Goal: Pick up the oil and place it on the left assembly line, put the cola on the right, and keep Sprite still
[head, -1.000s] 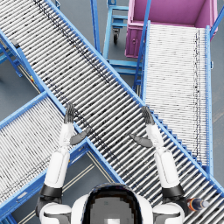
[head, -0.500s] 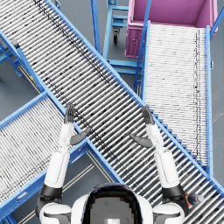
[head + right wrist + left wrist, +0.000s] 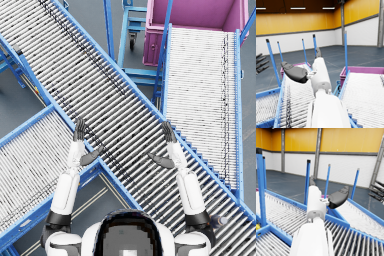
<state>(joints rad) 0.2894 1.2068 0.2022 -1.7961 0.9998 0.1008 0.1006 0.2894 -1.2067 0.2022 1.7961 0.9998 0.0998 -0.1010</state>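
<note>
Right hand [image 3: 168, 148] empty; only wrist view shows wall [image 3: 293, 22].

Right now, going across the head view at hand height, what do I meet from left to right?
left roller conveyor → left hand → central diagonal roller conveyor → right hand → right roller conveyor

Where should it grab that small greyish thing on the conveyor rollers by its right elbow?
Too little shows to choose a grip part: the small greyish object only peeks out beside the right arm on the grey roller conveyor. The empty right hand would likely need to draw back and come from above.
</note>
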